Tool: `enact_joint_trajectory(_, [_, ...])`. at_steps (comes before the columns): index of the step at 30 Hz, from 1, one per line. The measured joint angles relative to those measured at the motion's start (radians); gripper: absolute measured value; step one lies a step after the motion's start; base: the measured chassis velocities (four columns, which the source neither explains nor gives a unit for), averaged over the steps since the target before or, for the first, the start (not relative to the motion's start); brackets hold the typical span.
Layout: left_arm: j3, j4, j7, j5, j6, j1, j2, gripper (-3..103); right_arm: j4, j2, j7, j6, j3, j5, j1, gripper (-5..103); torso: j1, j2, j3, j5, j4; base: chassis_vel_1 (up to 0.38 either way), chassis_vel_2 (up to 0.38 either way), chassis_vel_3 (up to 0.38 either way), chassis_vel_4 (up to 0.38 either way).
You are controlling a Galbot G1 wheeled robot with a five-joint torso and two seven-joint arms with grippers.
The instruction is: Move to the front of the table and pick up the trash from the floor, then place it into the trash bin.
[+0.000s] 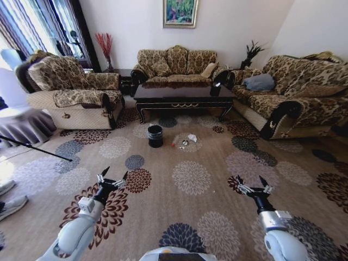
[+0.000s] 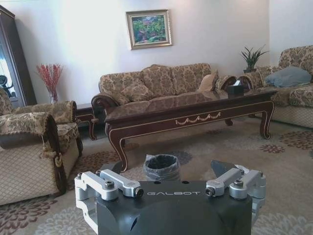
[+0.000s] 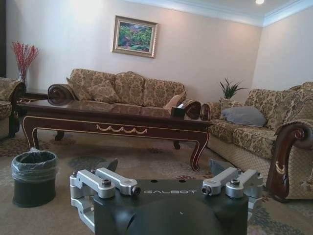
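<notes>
While both grippers, left (image 1: 112,178) and right (image 1: 253,185), hover fingers wide, trash (image 1: 185,141) scraps too small to distinguish, bin (image 1: 155,136) beside

Lighting: bright daylight enters through the curtained window (image 1: 41,24) at the head view's upper left corner, washing out the panes. A ceiling lamp (image 3: 259,2) glows in the right wrist view. Glare: pale reflections lie along the glossy top of the table (image 1: 184,92). Shadows: soft, under the table. Distortion: head view bends strongly at its edges. Focus: wrist views slightly soft throughout.
</notes>
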Motion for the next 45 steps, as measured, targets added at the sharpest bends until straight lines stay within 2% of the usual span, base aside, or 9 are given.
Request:
enact_joint_trajectory(13, [-0.009, -0.018, -0.012, 0.000, 0.013, 0.029, -0.005, 100, -0.015, -0.043, -0.029, 0.018, -0.063, -0.031, 0.016, 100, -0.025, -0.060, -0.035, 0.0001, -0.0001, 0.000, 0.000, 0.000, 0.000])
enact_joint_trajectory(19, [-0.017, -0.038, -0.018, 0.004, 0.023, 0.065, -0.009, 100, -0.026, -0.130, -0.029, 0.019, -0.119, -0.047, 0.052, 100, -0.038, -0.091, -0.053, 0.0001, 0.0002, 0.000, 0.000, 0.000, 0.000])
enact_joint_trajectory(25, [-0.021, -0.044, -0.023, 0.011, 0.030, 0.081, -0.020, 100, -0.028, -0.170, -0.029, 0.019, -0.135, -0.046, 0.079, 100, -0.048, -0.116, -0.068, 0.0000, 0.0000, 0.000, 0.000, 0.000, 0.000])
enact_joint_trajectory(31, [-0.019, -0.050, -0.033, 0.013, 0.047, 0.075, -0.027, 100, -0.047, -0.175, -0.031, 0.026, -0.138, -0.048, 0.094, 100, -0.057, -0.136, -0.078, 0.0001, 0.0000, 0.000, 0.000, 0.000, 0.000])
enact_joint_trajectory(45, [-0.007, -0.052, -0.039, -0.002, 0.064, 0.047, -0.021, 100, -0.058, -0.136, -0.030, 0.029, -0.126, -0.047, 0.081, 100, -0.081, -0.195, -0.114, 0.0001, -0.0001, 0.000, 0.000, 0.000, 0.000])
